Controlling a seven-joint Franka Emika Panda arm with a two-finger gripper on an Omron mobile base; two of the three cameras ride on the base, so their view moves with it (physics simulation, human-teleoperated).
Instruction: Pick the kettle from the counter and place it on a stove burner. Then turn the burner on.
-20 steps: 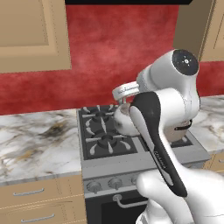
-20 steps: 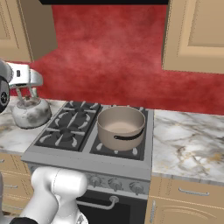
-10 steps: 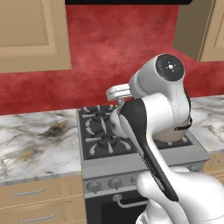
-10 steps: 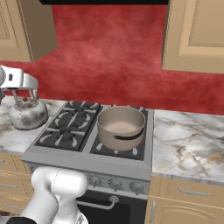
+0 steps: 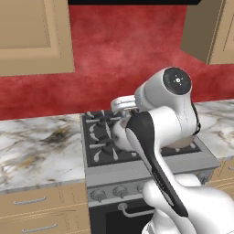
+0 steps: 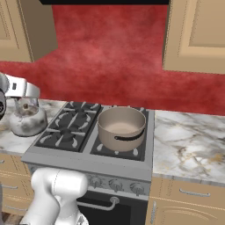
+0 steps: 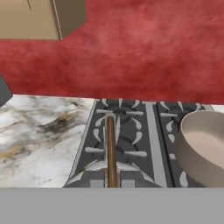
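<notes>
A: Two big things: the marble table and the stove, with a tan pot at the stove's right.
B: The kettle?
A: Over the stove's left burners, its handle clamped in the tool.

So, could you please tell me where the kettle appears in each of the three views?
Left base view: kettle at centre, partly behind the arm's dark link, in front of the stove grate.
Right base view: kettle at the far left, left of the grate.
Hand view: kettle at bottom centre, its thin handle running up over the grate.
Shared landmark: the black stove grate.
</notes>
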